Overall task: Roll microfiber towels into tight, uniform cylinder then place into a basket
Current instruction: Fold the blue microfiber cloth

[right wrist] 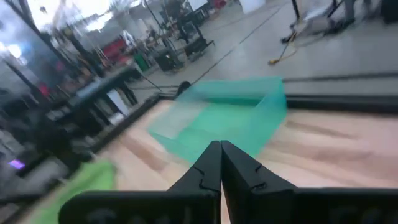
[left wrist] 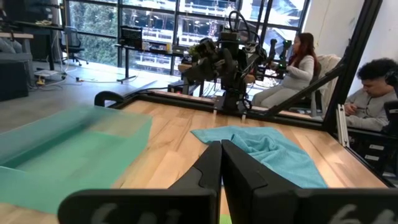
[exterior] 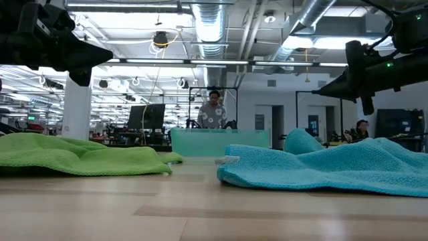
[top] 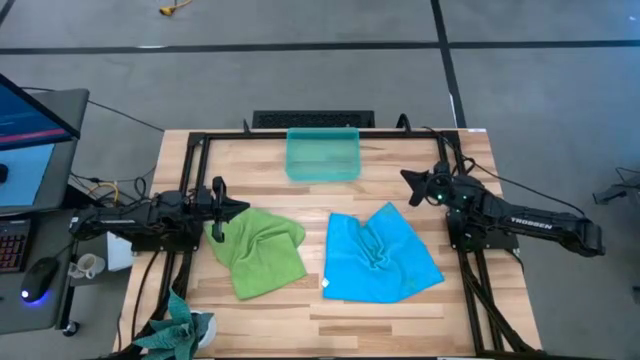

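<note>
Reading "TROSSEN" in white on the right arm [top: 530, 224] beside the blue towel [top: 380, 255].

Basket [right wrist: 224, 121] blurred; teal cloth [top: 178, 330] cropped

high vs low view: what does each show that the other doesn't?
High view only: the whole table, a dark teal cloth at its near left corner, a monitor and mouse off to the left.
Low view only: the room behind, with a person standing beyond the basket.
Both: green towel and blue towel lying crumpled and unrolled, the basket, left pincer and right pincer, both shut and holding nothing.
</note>
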`<state>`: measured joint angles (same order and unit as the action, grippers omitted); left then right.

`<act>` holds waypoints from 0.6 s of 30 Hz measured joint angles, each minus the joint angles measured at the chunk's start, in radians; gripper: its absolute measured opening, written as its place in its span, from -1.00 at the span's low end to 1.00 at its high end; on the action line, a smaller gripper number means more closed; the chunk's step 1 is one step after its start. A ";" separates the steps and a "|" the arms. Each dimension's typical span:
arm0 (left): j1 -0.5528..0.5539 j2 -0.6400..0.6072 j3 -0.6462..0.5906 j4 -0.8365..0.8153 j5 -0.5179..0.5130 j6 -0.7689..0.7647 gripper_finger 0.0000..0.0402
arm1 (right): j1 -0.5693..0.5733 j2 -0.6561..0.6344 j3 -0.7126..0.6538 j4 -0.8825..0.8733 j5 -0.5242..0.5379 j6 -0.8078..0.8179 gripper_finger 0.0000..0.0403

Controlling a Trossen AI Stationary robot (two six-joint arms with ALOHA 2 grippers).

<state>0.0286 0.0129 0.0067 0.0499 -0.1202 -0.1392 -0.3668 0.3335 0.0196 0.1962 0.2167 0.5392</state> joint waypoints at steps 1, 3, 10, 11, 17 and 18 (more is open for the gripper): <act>0.000 0.000 0.000 0.001 -0.001 0.000 -1.00 | 0.000 0.000 0.000 0.020 -0.014 0.023 -0.85; 0.000 0.000 0.000 0.004 -0.002 0.000 -1.00 | 0.008 0.000 0.000 0.079 -0.051 0.045 -0.85; 0.000 0.000 0.000 0.006 -0.024 0.065 -1.00 | 0.150 0.000 0.002 0.326 -0.114 -0.052 -0.85; 0.000 0.000 0.000 0.006 -0.037 0.077 -1.00 | 0.180 0.000 0.002 0.362 -0.115 -0.078 -0.85; 0.000 0.000 0.000 0.013 -0.091 0.083 -1.00 | 0.388 0.002 0.052 0.394 -0.113 -0.213 -0.92; 0.000 0.000 0.000 0.014 -0.095 0.083 -1.00 | 0.425 0.009 0.065 0.371 -0.110 -0.225 -0.93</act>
<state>0.0288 0.0129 0.0067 0.0636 -0.2156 -0.0563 0.0579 0.3423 0.0847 0.5668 0.1063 0.3140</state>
